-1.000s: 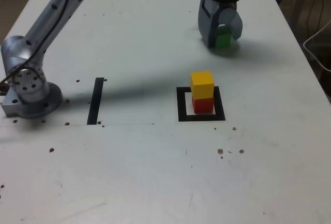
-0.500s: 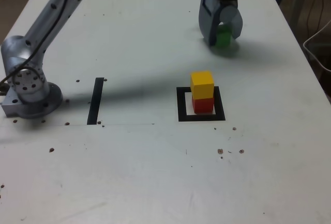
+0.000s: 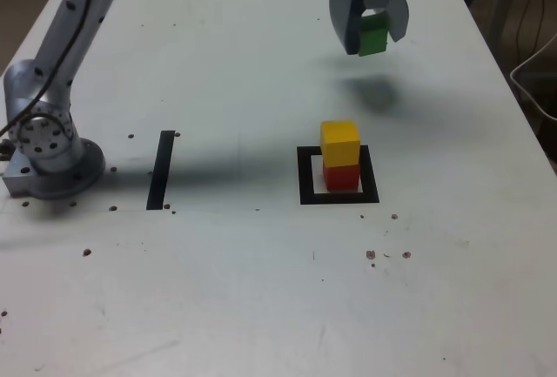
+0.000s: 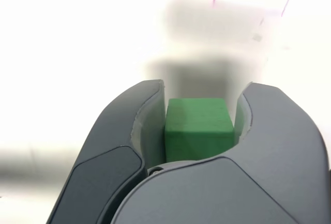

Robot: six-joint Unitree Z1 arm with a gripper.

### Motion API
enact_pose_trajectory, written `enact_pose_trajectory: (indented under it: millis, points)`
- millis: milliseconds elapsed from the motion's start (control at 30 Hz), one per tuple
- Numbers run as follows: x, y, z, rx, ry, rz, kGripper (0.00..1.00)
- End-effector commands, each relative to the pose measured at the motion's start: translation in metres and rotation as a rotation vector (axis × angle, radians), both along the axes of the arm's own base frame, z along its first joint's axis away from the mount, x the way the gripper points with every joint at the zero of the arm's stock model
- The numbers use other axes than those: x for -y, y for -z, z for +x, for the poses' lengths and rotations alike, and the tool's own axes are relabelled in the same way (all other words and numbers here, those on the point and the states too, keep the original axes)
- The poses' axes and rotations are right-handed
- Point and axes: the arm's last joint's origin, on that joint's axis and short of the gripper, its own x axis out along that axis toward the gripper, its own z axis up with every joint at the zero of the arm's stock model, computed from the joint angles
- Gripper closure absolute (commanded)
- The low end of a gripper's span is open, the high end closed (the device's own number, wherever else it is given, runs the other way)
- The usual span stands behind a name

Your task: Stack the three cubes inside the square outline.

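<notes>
The exterior view looks down at a slant from above the near edge of the table (image 3: 261, 307), taking in almost the whole top, with the arm's base (image 3: 48, 155) near the exterior view's left edge. The wrist view sits just behind the gripper (image 4: 199, 125), looking along its fingers at the tabletop from very near. Both views share the gripper (image 3: 370, 24) and the green cube (image 3: 372, 39) between its fingers.

hand (image 3: 369, 39): risen since a second ago, now higher in the exterior view and clear of the desk (image 3: 218, 63)
green cube (image 3: 373, 39): lifted off the desk with the hand, clamped between its jaws
shadow (image 3: 374, 91): now apart from the cube, lying alone on the desk below it
</notes>
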Motion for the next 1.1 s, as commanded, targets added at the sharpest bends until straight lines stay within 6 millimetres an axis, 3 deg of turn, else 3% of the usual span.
enact_pose_trajectory:
  millis: [0, 367, 533, 1067]
  points:
    - [0.018, -0.015, -0.006, 0.0, 0.027, 0.007, 0.85]
    - [0.103, -0.049, -0.021, -0.046, 0.177, 0.017, 0.85]
    - [0.132, -0.063, -0.033, -0.033, 0.222, 0.017, 0.87]
    - [0.167, -0.034, -0.054, -0.114, 0.162, -0.04, 0.87]
